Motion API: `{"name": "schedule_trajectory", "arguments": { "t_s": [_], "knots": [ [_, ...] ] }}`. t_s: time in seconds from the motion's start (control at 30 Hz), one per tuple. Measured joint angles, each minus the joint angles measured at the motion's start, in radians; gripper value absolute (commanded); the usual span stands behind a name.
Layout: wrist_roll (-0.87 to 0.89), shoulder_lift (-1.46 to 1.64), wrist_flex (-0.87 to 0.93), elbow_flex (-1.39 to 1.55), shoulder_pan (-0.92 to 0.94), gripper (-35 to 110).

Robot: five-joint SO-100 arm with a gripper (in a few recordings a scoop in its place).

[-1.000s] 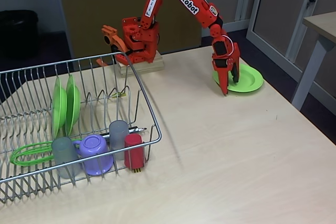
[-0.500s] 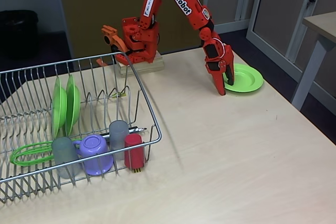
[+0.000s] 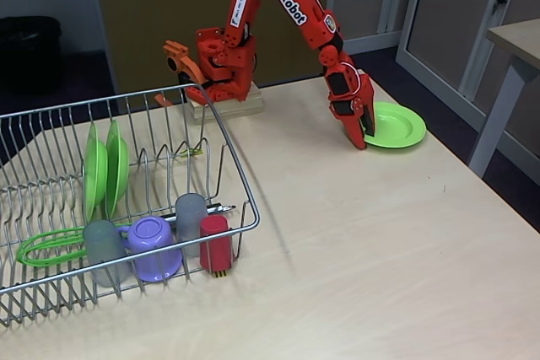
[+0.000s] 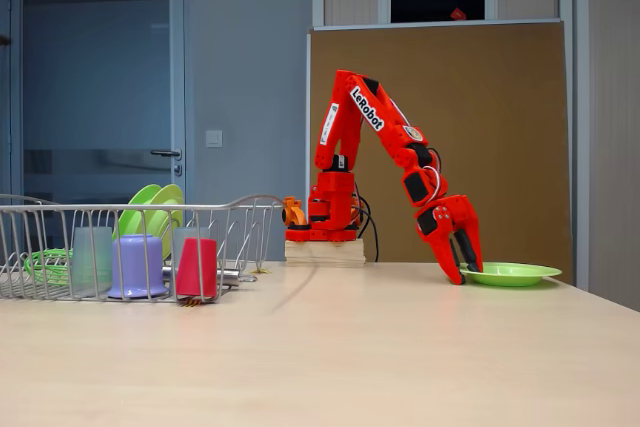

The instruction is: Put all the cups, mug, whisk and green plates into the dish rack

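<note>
Reaching down at the near-left rim of the last round lime-green plastic plate [image 3: 395,126], the orange two-finger tool [image 3: 361,135] has its tips almost on the pale wooden desk [image 3: 354,242]. Its fingers stand slightly parted around that rim, though whether they truly pinch it I cannot tell. This plate lies flat on the desk, well apart from the large silver wire dish rack [image 3: 126,200].

Inside the rack already: two more lime-green plates [image 3: 105,170] standing upright between prongs, two translucent grey tumblers [image 3: 105,246], a short red cup [image 3: 214,242], the squat lilac mug [image 3: 153,246] upside down, and the green-looped whisk [image 3: 46,246] lying along the rack's floor.

The risk from here is probably a shallow bite. A thin raised rim lying flat gives little to hold, so the plate could skid away across the smooth desk, or slip and tilt out once lifted.
</note>
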Motion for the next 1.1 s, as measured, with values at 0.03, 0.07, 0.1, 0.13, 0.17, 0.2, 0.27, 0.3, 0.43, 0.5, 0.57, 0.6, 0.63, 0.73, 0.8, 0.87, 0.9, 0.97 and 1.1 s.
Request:
{"name": "schedule_trajectory", "arguments": {
  "t_s": [0.03,0.07,0.1,0.13,0.17,0.2,0.27,0.3,0.43,0.5,0.57,0.6,0.63,0.73,0.8,0.87,0.9,0.97,1.1],
  "knots": [
    [0.008,-0.005,-0.002,-0.005,0.002,0],
    [0.012,-0.008,-0.006,-0.008,0.002,0],
    [0.012,-0.005,0.006,-0.015,0.003,0],
    [0.011,-0.002,0.028,-0.026,0.003,0],
    [-0.002,0.011,0.060,-0.032,0.003,0],
    [-0.025,0.032,0.094,-0.041,0.003,0],
    [-0.083,0.083,0.181,-0.058,0.023,0],
    [-0.123,0.107,0.233,-0.064,0.037,0],
    [-0.295,0.192,0.423,-0.106,0.104,0],
    [-0.371,0.229,0.509,-0.132,0.133,0],
    [-0.430,0.259,0.578,-0.161,0.158,0],
    [-0.449,0.265,0.614,-0.184,0.164,0],
    [-0.468,0.272,0.653,-0.207,0.170,0],
    [-0.515,0.288,0.776,-0.282,0.198,0],
    [-0.560,0.288,0.862,-0.344,0.218,0],
    [-0.609,0.288,0.940,-0.414,0.235,0],
    [-0.629,0.288,0.982,-0.454,0.242,0],
    [-0.666,0.290,1.055,-0.526,0.261,0],
    [-0.758,0.288,1.160,-0.632,0.302,0]
  ]
}}
